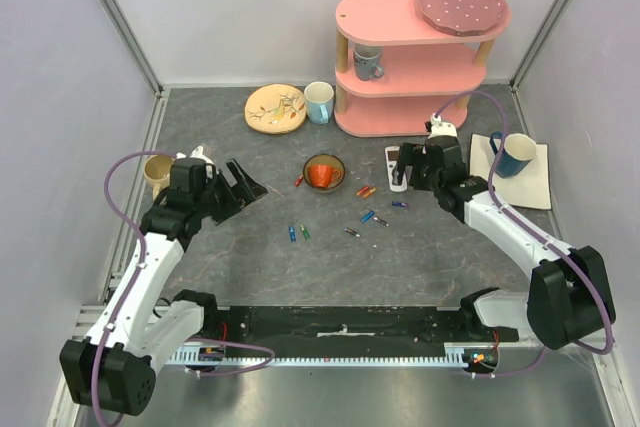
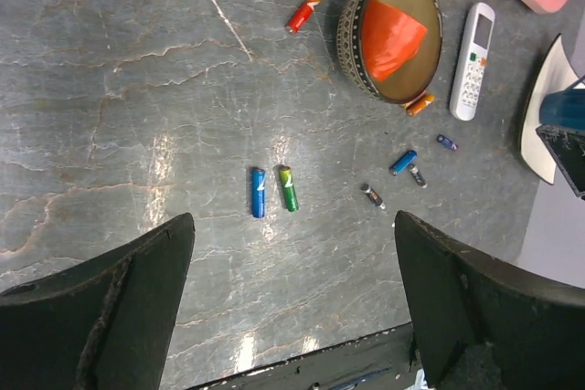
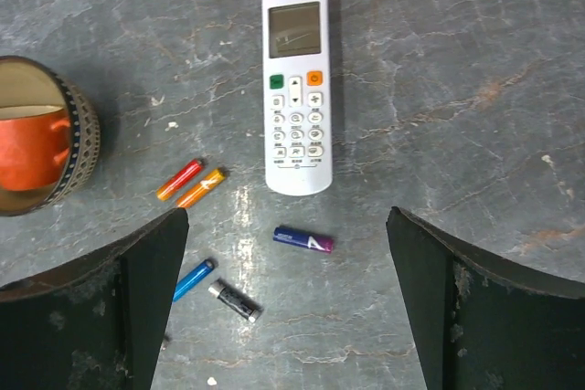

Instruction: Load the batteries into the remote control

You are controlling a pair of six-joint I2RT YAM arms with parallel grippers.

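The white remote control (image 3: pixel 295 89) lies face up on the grey table, just ahead of my right gripper (image 3: pixel 287 212), which hangs open above it with nothing between its fingers. Batteries lie close by: a purple one (image 3: pixel 303 240), a red one (image 3: pixel 179 179), an orange one (image 3: pixel 200 187), a blue one (image 3: pixel 193 279) and a dark one (image 3: pixel 234 300). My left gripper (image 2: pixel 292 218) is open and empty too, above a blue battery (image 2: pixel 258 192) and a green battery (image 2: pixel 288 188). From above, the right gripper (image 1: pixel 408 169) partly covers the remote control (image 1: pixel 393 160); the left gripper (image 1: pixel 252 190) is at mid-left.
A patterned bowl (image 1: pixel 324 173) holding an orange cup sits between the arms. A pink shelf (image 1: pixel 410 57) with a plate and mug stands at the back. A blue mug (image 1: pixel 515 154) rests on a white napkin at right, a beige cup (image 1: pixel 156 173) at left.
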